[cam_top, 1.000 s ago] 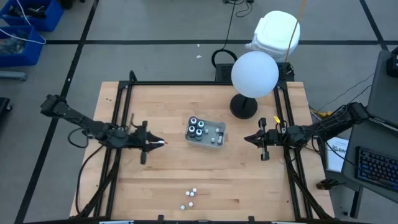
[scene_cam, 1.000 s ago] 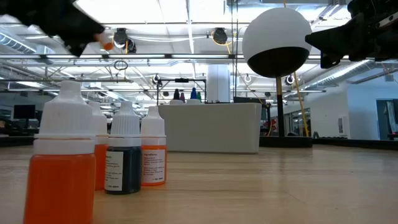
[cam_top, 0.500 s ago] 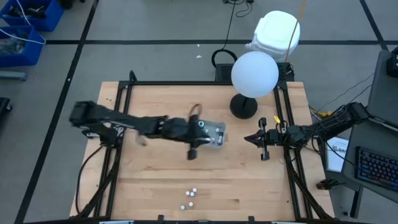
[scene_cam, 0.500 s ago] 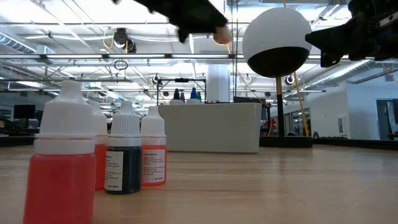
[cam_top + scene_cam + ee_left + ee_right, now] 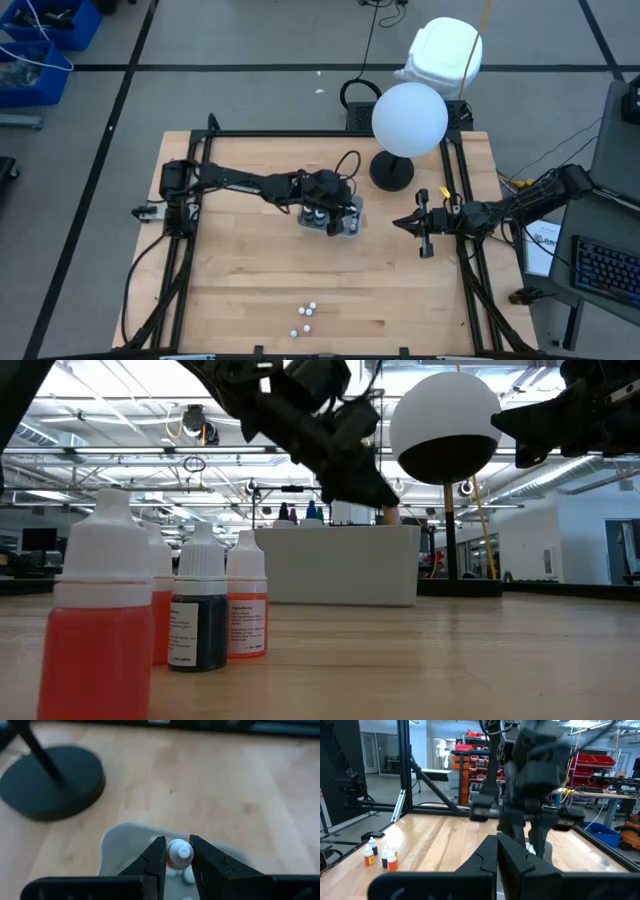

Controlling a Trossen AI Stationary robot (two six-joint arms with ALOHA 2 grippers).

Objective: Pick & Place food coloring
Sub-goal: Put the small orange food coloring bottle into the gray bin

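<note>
My left gripper [image 5: 177,845] is shut on a small food coloring bottle [image 5: 175,861] with a white cap and a red-orange body. It hangs over the shallow grey tray [image 5: 350,226] at mid-table. In the low view the gripper [image 5: 385,508] slants down over the tray. Dark round bottles [image 5: 316,212] stand in the tray, partly hidden by the gripper. Several more food coloring bottles [image 5: 306,320] stand upright near the table's near edge, and they also show close up in the low view as bottles [image 5: 200,622]. My right gripper [image 5: 420,224] waits shut at the table's right side. My left gripper pinches the bottle between its two fingers, one on each side at the white cap [image 5: 179,853]. The fingers slant down from the table's left. The bottle [image 5: 389,515] is clear of the tray, with its red-orange body showing beside the left finger [image 5: 156,857].
A white globe lamp [image 5: 410,118] on a black round base [image 5: 392,172] stands just behind the tray, to its right. A black frame [image 5: 320,134] runs along the table's far and side edges. Bare wood lies between the tray and the near bottles.
My left gripper has swung from the table's left side toward the right and come over the grey tray, sinking a little and turning. It has stayed shut on the bottle, which travelled with it clear of the table.
</note>
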